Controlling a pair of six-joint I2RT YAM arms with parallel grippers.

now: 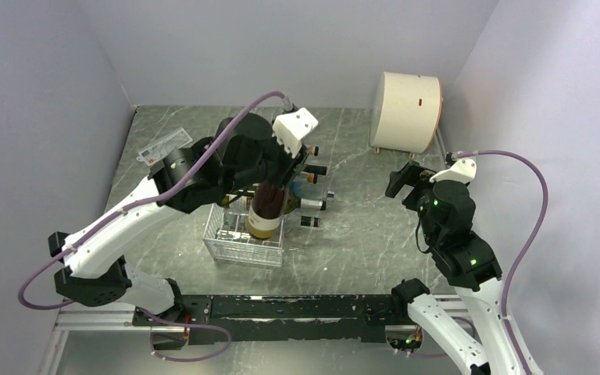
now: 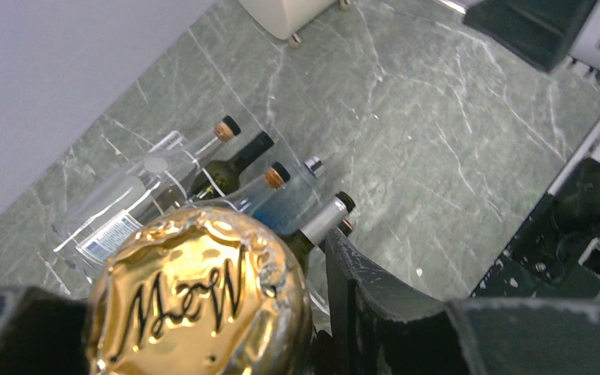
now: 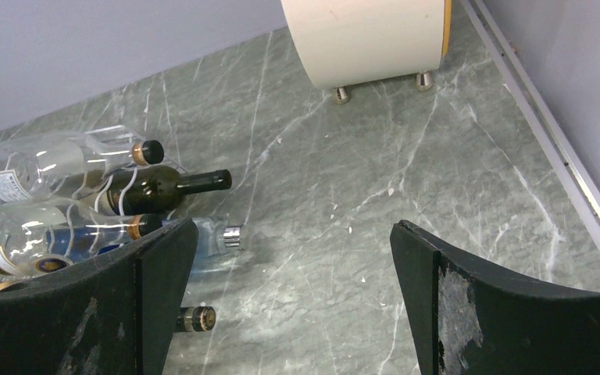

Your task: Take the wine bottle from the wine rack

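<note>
My left gripper (image 1: pixel 279 176) is shut on the top of a dark wine bottle (image 1: pixel 267 209) with a cream label. It holds the bottle nearly upright, base down over the white wire wine rack (image 1: pixel 230 248). In the left wrist view the bottle's gold foil cap (image 2: pixel 199 301) sits between my fingers (image 2: pixel 375 308). Several other bottles (image 1: pixel 312 205) lie on their sides in the rack's far part, necks pointing right. My right gripper (image 1: pixel 405 183) is open and empty, right of the rack; its wrist view (image 3: pixel 293 297) shows bare table between the fingers.
A cream cylindrical drum (image 1: pixel 406 112) stands at the back right, also in the right wrist view (image 3: pixel 367 39). A printed card (image 1: pixel 164 146) lies at the back left. Lying bottles include a clear one (image 3: pixel 47 164) and a dark green one (image 3: pixel 164 190). Walls close in on both sides.
</note>
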